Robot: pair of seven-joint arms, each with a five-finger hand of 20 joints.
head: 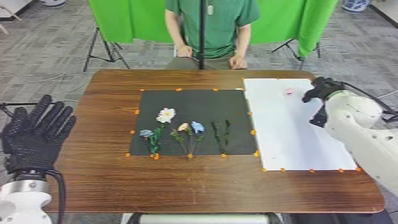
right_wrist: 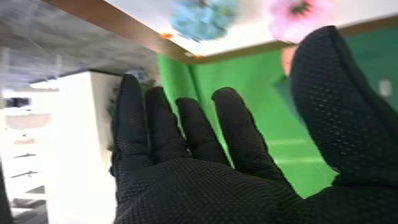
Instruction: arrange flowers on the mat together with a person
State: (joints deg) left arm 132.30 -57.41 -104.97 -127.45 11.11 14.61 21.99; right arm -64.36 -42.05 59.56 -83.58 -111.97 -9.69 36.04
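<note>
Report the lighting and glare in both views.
Head view: the white sheet looks far brighter than the black mat. Right wrist view: part of the background beyond the right hand is washed out to white; pale streaks cross the green cloth.

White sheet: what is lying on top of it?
A pink flower lies near the far edge of the white sheet; the right wrist view shows a blue flower on it too. In the head view, the right hand covers part of its right side; anything beneath is hidden.
</note>
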